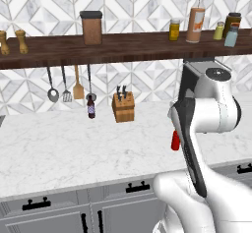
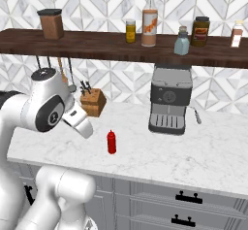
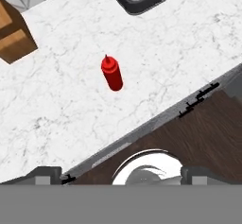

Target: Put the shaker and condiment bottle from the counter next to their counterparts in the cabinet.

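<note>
Spread wide and empty, the gripper (image 3: 121, 176) hangs above the counter (image 3: 56, 109), fingertips (image 3: 47, 173) cut off low. Below stands the red bottle (image 3: 112, 73), half hidden by the arm from the left. Shaker (image 2: 182, 41) sits on the shelf (image 2: 97, 47).

**Red bottle alone on the bench, shaker on the shelf**

The condiment bottle (image 2: 112, 142) stands upright on the marble bench (image 2: 193, 151), well apart from the espresso machine (image 2: 170, 106) and knife block (image 2: 93, 102). The shaker (image 2: 182, 41) sits on the cabinet (image 2: 97, 44), between a tall orange-labelled bottle (image 2: 149, 22) and a dark jar (image 2: 200, 31).
</note>
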{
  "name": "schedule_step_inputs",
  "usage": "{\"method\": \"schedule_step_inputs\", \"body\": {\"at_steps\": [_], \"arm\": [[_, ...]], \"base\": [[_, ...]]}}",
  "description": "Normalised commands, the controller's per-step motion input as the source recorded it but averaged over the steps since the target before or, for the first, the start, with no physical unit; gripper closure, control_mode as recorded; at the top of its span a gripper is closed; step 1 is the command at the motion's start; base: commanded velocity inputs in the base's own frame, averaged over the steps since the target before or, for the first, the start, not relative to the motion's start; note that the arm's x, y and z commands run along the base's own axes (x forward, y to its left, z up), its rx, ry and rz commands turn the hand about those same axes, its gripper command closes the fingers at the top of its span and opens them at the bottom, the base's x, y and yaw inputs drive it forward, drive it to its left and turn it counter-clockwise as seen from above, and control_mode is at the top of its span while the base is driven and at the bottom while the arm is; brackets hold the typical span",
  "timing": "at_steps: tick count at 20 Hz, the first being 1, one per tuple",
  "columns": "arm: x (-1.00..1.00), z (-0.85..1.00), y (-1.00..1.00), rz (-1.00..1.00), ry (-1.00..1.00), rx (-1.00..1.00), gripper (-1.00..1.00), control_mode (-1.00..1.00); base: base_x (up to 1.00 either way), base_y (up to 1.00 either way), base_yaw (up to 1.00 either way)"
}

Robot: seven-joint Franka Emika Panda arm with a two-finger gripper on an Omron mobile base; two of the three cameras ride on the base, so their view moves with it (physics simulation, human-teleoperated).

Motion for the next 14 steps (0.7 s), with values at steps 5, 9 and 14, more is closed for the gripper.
{"method": "schedule_step_inputs", "body": {"at_steps": [5, 9, 14], "arm": [[0.45, -0.02, -0.07, 0.03, 0.05, -0.04, -1.00, -1.00], [-0.18, -0.30, -0.05, 0.00, 0.00, 0.00, -1.00, -1.00], [-0.40, -0.50, -0.15, 0.00, 0.00, 0.02, -1.00, -1.00]], "base": [[0.00, 0.00, 0.00], [0.00, 0.00, 0.00], [0.00, 0.00, 0.00]]}}
